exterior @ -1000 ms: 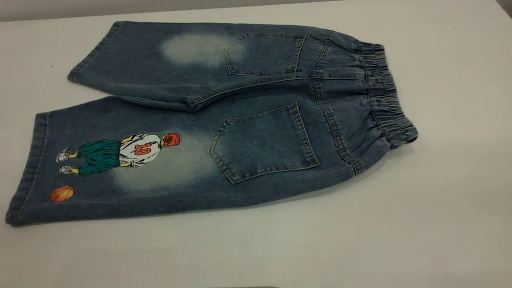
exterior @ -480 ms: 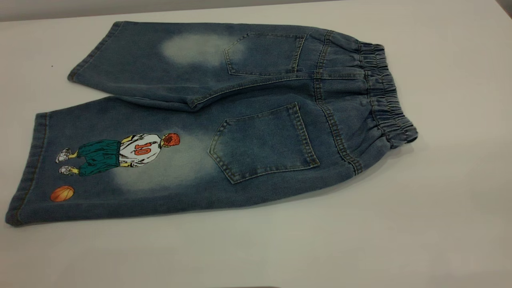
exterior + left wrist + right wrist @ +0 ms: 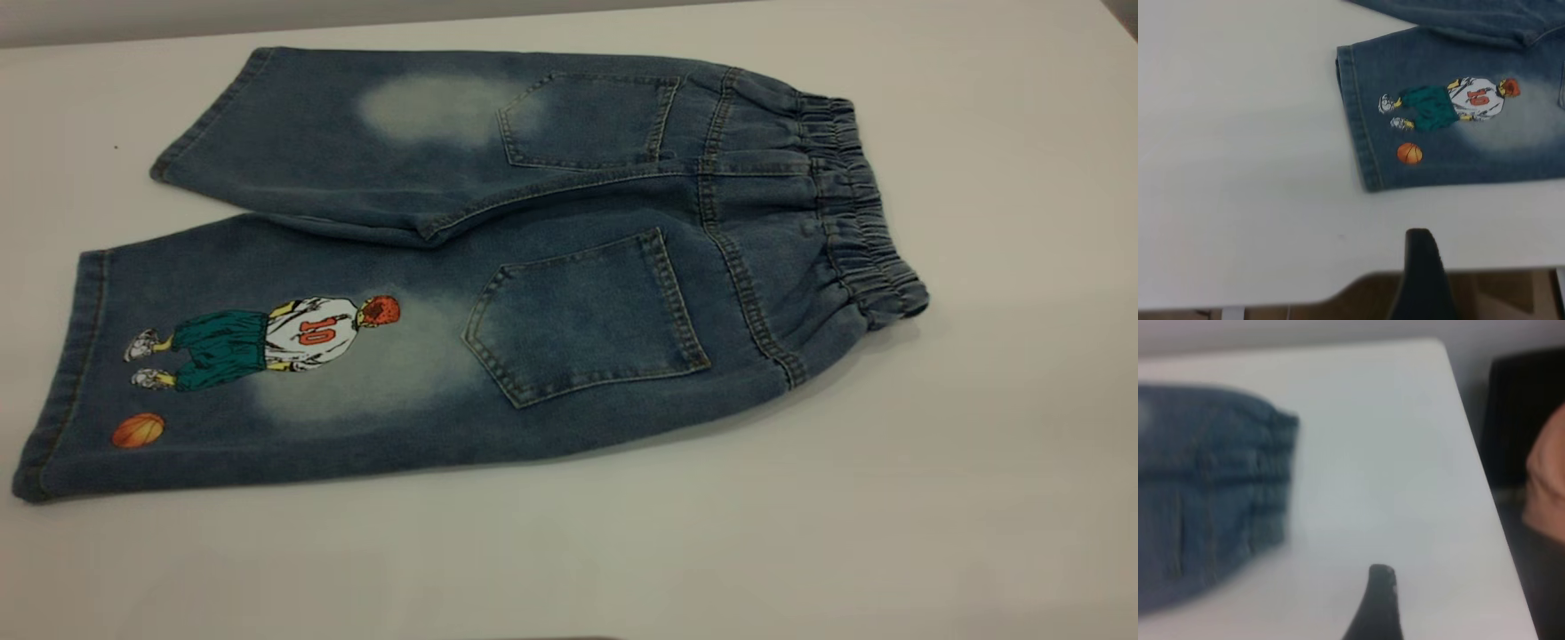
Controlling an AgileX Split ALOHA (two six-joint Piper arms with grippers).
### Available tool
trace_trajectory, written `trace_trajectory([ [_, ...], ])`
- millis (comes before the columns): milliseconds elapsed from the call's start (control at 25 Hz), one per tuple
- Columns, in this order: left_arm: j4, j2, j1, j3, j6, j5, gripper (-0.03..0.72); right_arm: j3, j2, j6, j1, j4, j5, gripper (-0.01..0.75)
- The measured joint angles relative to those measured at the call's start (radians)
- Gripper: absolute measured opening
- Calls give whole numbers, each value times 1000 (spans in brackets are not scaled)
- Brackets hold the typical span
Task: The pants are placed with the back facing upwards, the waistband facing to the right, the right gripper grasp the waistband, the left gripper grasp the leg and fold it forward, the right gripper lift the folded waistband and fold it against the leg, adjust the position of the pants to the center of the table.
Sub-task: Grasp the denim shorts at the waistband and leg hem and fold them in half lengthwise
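White table carries the pants flat, back up, waistband rightward, printed leg nearest the camera. Left wrist view: the left gripper hangs off the leg's hem; jaws unclear. Right wrist view: the right gripper is apart from the waistband; jaws unclear

left gripper: one dark finger shows in its wrist view, raised, holding nothing.
right gripper: one dark finger shows, raised, holding nothing.
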Motion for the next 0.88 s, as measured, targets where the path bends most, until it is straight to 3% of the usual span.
trace_trajectory([
  [240,-11,328,0,-68,-68,-270,461,-80,272,4,0,101,-117,580],
  [400,-67,589,0,-84,-77,-407,461,-80,519,-52,0,268,-199,580],
  [640,-206,910,0,-95,36,-595,461,-80,866,-322,0,574,-307,580],
  [880,-325,1081,0,-96,205,-692,461,-80,1196,-638,0,877,-351,580],
])
